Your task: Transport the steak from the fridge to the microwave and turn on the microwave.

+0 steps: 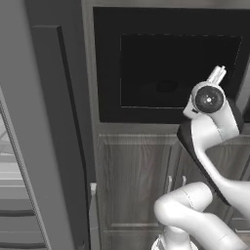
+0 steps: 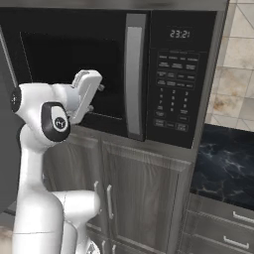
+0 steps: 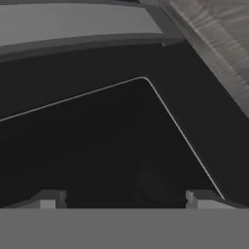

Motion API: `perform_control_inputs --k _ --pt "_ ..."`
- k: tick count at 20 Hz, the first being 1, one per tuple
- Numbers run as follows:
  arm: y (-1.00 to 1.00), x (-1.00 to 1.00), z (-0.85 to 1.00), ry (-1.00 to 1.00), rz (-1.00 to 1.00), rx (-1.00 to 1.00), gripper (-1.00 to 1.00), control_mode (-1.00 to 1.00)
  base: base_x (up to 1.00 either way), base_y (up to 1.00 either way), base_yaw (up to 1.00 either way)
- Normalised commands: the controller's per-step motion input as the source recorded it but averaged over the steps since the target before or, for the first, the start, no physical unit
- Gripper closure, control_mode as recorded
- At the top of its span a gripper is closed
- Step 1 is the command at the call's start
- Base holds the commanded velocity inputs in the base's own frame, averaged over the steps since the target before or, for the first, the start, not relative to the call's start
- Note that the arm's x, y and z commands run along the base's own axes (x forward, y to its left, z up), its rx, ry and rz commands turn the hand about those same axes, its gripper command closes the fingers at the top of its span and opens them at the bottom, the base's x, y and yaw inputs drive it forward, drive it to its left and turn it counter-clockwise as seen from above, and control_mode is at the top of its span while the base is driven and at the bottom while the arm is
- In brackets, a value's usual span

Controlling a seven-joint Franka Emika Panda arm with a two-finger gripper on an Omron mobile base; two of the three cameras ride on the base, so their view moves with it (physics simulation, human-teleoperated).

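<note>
We hold our end effector (image 3: 124,197) wide and empty, close to the shut door of the microwave (image 2: 74,64). A faint lump behind the glass may be the steak; we cannot tell. Pressing start on the keypad (image 2: 172,92) remains.

White arm raised and bent, hand (image 3: 126,198) empty, fingers spread wide

A: What blocks the white two-finger hand (image 3: 126,198)?
B: The closed black door with dark glass window of the built-in microwave (image 2: 74,74), directly ahead and close.
A: Free room?
B: Open air in front of the door and the grey-brown wood cabinets (image 2: 141,198) below; the grey vertical bar handle (image 2: 134,79) projects to the right.
</note>
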Motion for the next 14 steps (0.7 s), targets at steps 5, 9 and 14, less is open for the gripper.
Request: perform_control_inputs --k 5,9,14 --pt "-0.46 0.77 0.00 -0.08 0.26 0.07 -1.00 -1.00 0.00 0.00 0.00" --pt "-0.49 0.78 -0.04 -0.05 0.24 0.07 -1.00 -1.00 0.00 0.00 0.00" --pt "-0.11 -0.06 0.06 0.04 0.25 0.08 -1.00 -1.00 0.00 0.00 0.00"
